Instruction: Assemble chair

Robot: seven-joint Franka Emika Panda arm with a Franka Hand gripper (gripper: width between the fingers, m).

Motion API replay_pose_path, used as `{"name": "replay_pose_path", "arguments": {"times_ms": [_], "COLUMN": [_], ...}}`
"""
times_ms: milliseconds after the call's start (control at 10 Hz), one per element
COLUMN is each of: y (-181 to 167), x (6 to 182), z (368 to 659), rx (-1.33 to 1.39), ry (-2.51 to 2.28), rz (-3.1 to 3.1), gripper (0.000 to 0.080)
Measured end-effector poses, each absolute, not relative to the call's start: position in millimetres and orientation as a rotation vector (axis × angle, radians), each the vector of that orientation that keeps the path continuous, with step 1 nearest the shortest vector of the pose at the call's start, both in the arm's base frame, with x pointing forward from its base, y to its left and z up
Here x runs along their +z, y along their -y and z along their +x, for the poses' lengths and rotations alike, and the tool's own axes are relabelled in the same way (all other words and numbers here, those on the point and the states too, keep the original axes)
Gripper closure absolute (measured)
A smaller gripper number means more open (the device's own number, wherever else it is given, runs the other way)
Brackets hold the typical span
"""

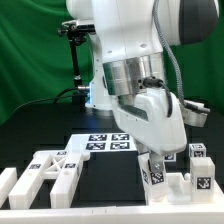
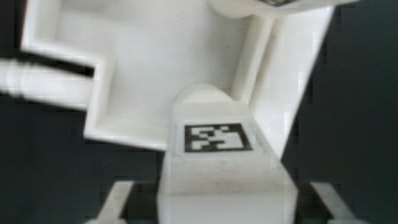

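My gripper (image 1: 154,166) reaches down at the front right, with a tall white chair block (image 1: 157,176) carrying a square tag between its fingers. In the wrist view the gripper (image 2: 222,203) is shut on this block (image 2: 217,150), with a finger (image 2: 125,200) on each side. Beyond the block lies a large white chair slab (image 2: 169,70). Whether the block's lower end touches the table or the slab is hidden. Other white chair parts (image 1: 45,176) lie at the front on the exterior view's left, and two upright tagged pieces (image 1: 201,166) stand on its right.
The marker board (image 1: 103,142) lies flat on the black table behind the gripper. A black stand (image 1: 75,60) rises at the back on the exterior view's left, before a green curtain. A white rail (image 1: 120,212) runs along the front edge.
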State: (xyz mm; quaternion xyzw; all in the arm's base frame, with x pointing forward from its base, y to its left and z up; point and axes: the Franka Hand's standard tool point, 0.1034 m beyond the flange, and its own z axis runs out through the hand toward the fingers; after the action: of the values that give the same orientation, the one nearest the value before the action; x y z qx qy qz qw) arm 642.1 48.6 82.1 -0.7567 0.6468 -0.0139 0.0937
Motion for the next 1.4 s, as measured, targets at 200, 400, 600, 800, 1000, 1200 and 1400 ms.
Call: {"name": "replay_pose_path", "arguments": {"times_ms": [200, 400, 600, 800, 1000, 1200, 1400], "y": [-60, -59, -56, -65, -63, -60, -51], "x": [82.8, 81.9, 84.4, 86.4, 86.3, 86.0, 84.4], "z": [642, 641, 645, 648, 649, 649, 650], "rx": [-0.044, -0.048, -0.103, -0.159, -0.169, -0.188, -0.223], "ry": [-2.017, -1.959, -1.575, -1.182, -1.056, -0.777, -0.429], "rz": [-2.156, -2.214, -2.521, -2.760, -2.815, -2.917, -3.016], "gripper": [0.0512, 0.0429, 0.0235, 0.0170, 0.0153, 0.0151, 0.0151]}}
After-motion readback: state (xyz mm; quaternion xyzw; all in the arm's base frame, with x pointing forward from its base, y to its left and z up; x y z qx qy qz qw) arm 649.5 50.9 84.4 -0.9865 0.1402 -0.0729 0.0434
